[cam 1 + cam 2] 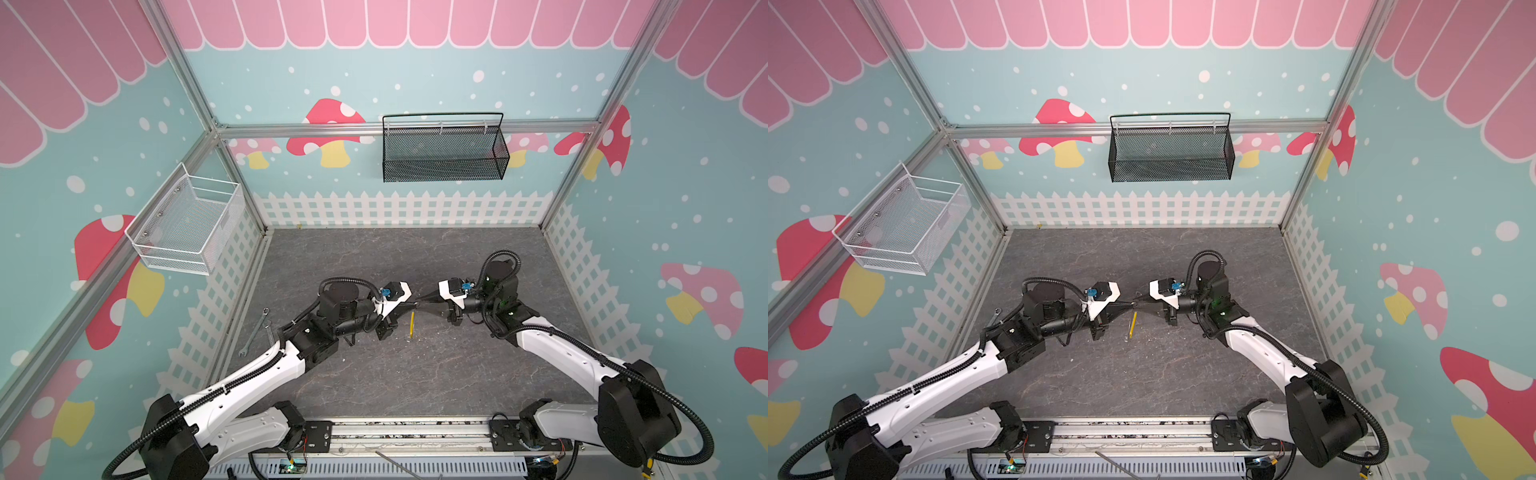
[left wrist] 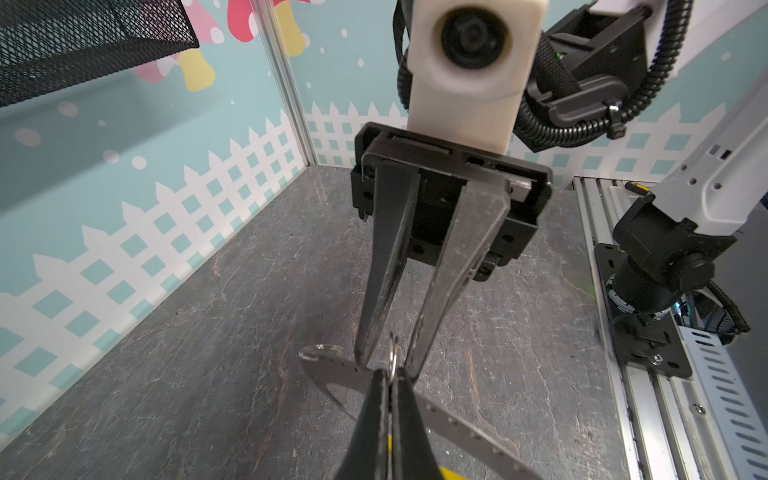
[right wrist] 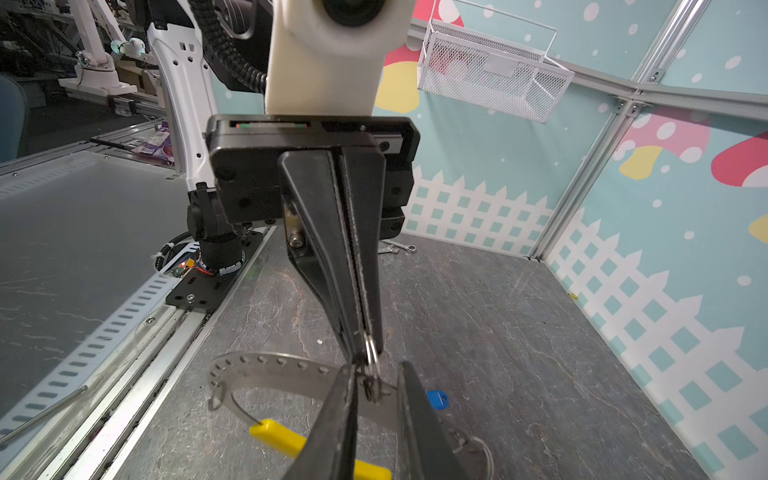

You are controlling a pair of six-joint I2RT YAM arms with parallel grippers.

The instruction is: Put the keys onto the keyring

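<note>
In both top views my two grippers meet tip to tip over the middle of the floor. The left gripper (image 1: 413, 306) (image 2: 390, 374) is shut on the keyring's small silver ring (image 2: 393, 360) (image 3: 371, 356). From the ring the dotted strap (image 3: 270, 369) curves down to its yellow segment (image 3: 277, 435) (image 1: 411, 324). My right gripper (image 1: 421, 305) (image 3: 378, 365) faces it with jaws slightly apart, fingertips on either side of the ring. A blue-headed key (image 3: 437, 400) lies on the floor just beside the right gripper's finger (image 3: 419, 424). The top views do not show the key.
A long silver wrench (image 1: 254, 332) lies by the left wall. On the left wall hangs a white wire basket (image 1: 187, 224), and on the back wall a black mesh basket (image 1: 444, 149). The arms' base rail (image 1: 411, 432) runs along the front edge.
</note>
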